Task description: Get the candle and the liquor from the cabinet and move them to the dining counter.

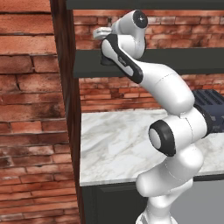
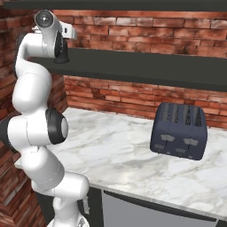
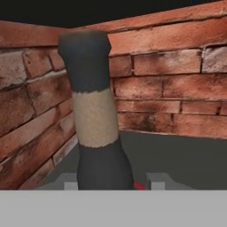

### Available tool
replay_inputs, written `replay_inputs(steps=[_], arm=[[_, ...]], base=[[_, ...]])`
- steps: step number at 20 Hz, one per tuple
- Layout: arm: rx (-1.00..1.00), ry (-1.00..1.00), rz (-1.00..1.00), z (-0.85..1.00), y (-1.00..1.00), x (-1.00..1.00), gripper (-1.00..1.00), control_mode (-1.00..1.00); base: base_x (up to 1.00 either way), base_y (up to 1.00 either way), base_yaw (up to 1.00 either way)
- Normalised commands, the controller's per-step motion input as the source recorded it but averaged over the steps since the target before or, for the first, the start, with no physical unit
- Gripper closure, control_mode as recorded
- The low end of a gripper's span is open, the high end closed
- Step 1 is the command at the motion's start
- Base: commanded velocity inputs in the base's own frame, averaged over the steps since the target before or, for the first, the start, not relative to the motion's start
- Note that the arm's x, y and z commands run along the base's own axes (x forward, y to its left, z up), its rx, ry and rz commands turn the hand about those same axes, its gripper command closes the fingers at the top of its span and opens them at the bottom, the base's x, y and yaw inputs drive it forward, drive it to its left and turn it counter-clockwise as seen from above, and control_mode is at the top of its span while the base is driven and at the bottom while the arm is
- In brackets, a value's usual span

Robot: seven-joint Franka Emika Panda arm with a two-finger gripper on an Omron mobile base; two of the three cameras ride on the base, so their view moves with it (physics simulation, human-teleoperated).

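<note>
Up close, matte black liquor (image 3: pixel 95 133) – tan-banded neck, rough brick backing (image 3: pixel 177 88)

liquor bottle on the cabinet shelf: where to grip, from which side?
Grip the liquor at its thin neck, coming level from the open front of the cabinet. The bottle stands upright near the brick back and side wall, so the front and right are free. In the hand view the claw already straddles the neck's base.
</note>
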Motion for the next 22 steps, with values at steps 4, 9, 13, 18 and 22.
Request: replay_inputs(steps=[4,9,13,18,22], arm=[[0.01,-0.04,0.00,-0.05,0.00,-0.05,1.00,-1.00],[0.01,-0.13,0.00,-0.05,0.00,-0.62,1.00,-1.00],[0.02,-0.11,0.00,-0.01,0.00,-0.78,1.00,-1.00],[0.00,-0.08,0.00,0.00,0.00,-0.77,1.00,-1.00],[0.01,-0.06,0.00,0.11,-0.06,-0.76,1.00,-1.00]], base=[[0.00,0.00,0.00],[0.00,0.00,0.00],[0.00,0.00,0.00],[0.00,0.00,0.00],[0.00,0.00,0.00]])
